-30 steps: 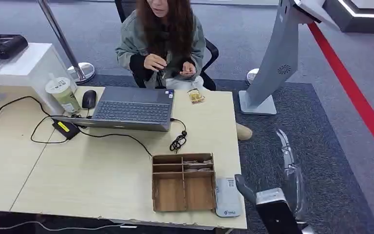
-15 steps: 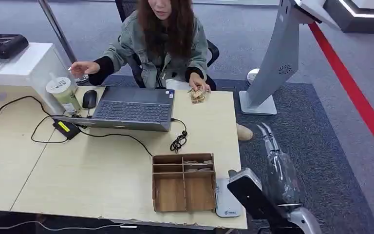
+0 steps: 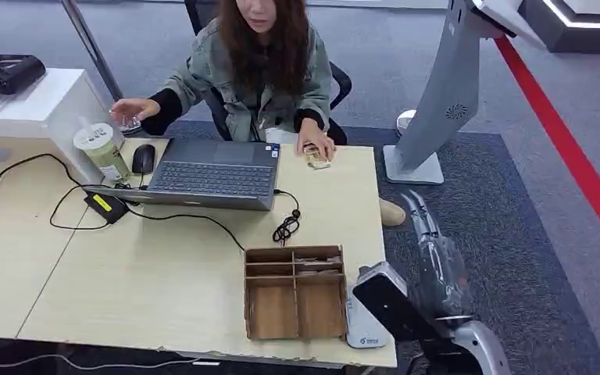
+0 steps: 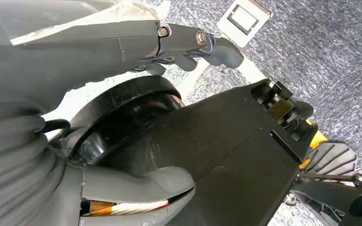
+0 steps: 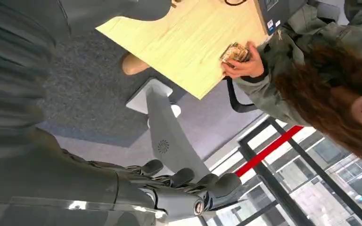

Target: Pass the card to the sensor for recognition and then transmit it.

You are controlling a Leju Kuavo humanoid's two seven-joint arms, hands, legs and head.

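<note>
Card (image 3: 319, 162) lies well ahead of my right hand (image 3: 431, 250) and off to its left, at the far edge of the table (image 3: 164, 273), with a seated person's hand (image 3: 313, 144) resting on it. In my right wrist view their fingers are cupped over it.

That table spreads out to the left of my right hand, which hangs over the carpet just off the table's edge. Its fingers are stretched forward and a little apart, grasping nothing. A grey kiosk stand (image 3: 445, 94) rises on the carpet well beyond its fingertips. The person (image 3: 266, 70) sits at the far side, behind a laptop (image 3: 211, 176) that is well ahead and to the left of the hand. A cardboard tray (image 3: 294, 293) sits near the hand's left, and the white sensor (image 3: 359, 328) lies between the two, touching the tray, with my forearm partly over it.

My left hand (image 4: 75, 70) hangs low beside my body. I cannot tell whether its thumb pins anything.
</note>
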